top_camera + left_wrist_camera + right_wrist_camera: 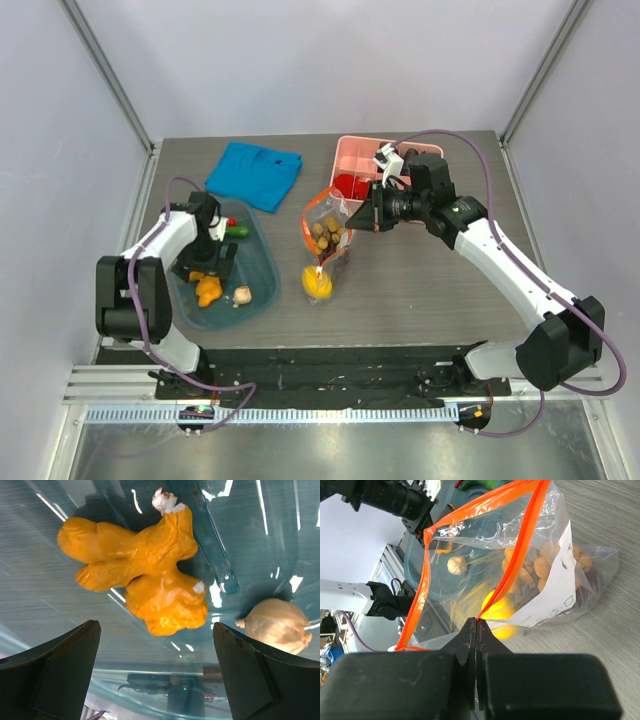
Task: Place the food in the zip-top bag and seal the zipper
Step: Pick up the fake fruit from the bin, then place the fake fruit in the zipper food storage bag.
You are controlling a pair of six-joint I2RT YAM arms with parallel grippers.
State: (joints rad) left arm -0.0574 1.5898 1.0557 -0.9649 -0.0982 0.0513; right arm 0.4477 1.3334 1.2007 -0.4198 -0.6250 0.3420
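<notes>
Bag (326,232), frame centre, partly filled: mouth propped open by right gripper (475,626) pinched tight on zipper (427,570). Left gripper (155,630), spread wide above orange piece (145,575) in tub (258,258), lower left, poised for pickup.

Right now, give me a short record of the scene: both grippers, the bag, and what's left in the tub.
left gripper: open, above orange piece
right gripper: shut on zipper, bag mouth open
zip-top bag: unsealed, tan round pieces inside
teal tub: holds orange piece and garlic bulb
</notes>
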